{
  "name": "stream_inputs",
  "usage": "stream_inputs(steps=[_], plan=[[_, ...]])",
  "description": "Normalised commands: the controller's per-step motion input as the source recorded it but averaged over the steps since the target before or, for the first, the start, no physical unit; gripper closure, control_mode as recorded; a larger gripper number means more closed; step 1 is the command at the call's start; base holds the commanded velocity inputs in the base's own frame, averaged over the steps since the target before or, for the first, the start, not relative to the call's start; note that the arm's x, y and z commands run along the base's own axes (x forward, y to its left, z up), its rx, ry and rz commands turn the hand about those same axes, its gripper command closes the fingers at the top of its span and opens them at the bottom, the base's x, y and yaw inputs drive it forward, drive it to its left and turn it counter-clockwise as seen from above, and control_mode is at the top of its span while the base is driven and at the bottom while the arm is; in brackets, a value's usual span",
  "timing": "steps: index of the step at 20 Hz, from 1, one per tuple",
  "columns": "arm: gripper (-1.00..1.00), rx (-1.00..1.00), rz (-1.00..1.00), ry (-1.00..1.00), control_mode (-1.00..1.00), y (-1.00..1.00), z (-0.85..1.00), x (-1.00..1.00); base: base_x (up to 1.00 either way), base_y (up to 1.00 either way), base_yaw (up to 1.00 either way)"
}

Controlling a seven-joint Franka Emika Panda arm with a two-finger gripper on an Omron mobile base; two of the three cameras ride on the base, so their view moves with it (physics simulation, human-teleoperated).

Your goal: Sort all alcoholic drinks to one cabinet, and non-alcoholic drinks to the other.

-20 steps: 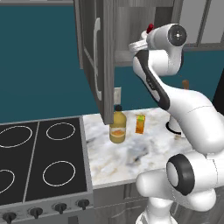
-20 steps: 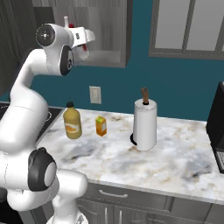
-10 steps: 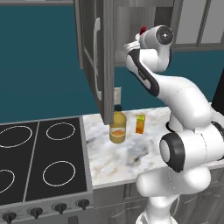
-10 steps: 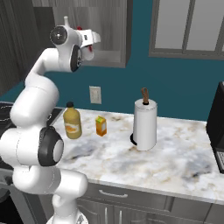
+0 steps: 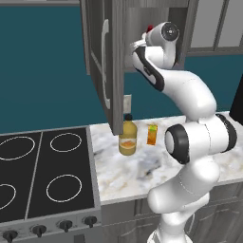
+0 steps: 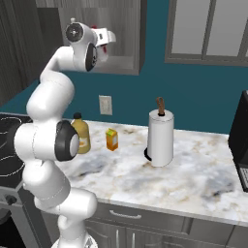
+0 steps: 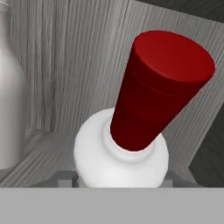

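A: What is the claw (image 6: 109, 38) doing?

B: It is clenched on a white bottle with a red cap (image 7: 151, 113), up inside the open upper cabinet (image 5: 137, 28).

A: Is something near it there?

B: Another pale bottle (image 7: 11, 87) stands just beside the claw.

A: And the other drinks?

B: Far below the claw, on the marble surface (image 6: 193, 169), the amber bottle (image 5: 127, 140) and the small orange carton (image 5: 152, 134) stand near each other.

White bottle (image 7: 120, 159) with a red cap (image 7: 159, 87) against grey wood-grain cabinet (image 7: 65, 61); amber bottle (image 5: 127, 141), orange carton (image 5: 152, 134), white-and-grey marbled surface (image 6: 193, 174), teal wall (image 5: 42, 66), black stove (image 5: 42, 175)
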Motion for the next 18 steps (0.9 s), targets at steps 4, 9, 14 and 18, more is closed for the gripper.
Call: stream_inputs(steps=[4, 9, 14, 18], plan=[[1.0, 0.0, 0.0, 0.05, -1.0, 0.0, -0.43, 0.27, 0.0, 0.0, 0.0], [1.0, 0.0, 0.0, 0.05, -1.0, 0.0, -0.43, 0.03, 0.0, 0.0, 0.0], [-1.0, 0.0, 0.0, 0.05, -1.0, 0.0, -0.41, 0.02, 0.0, 0.0, 0.0], [-1.0, 0.0, 0.0, 0.0, -1.0, 0.0, -0.27, 0.04, 0.0, 0.0, 0.0]])
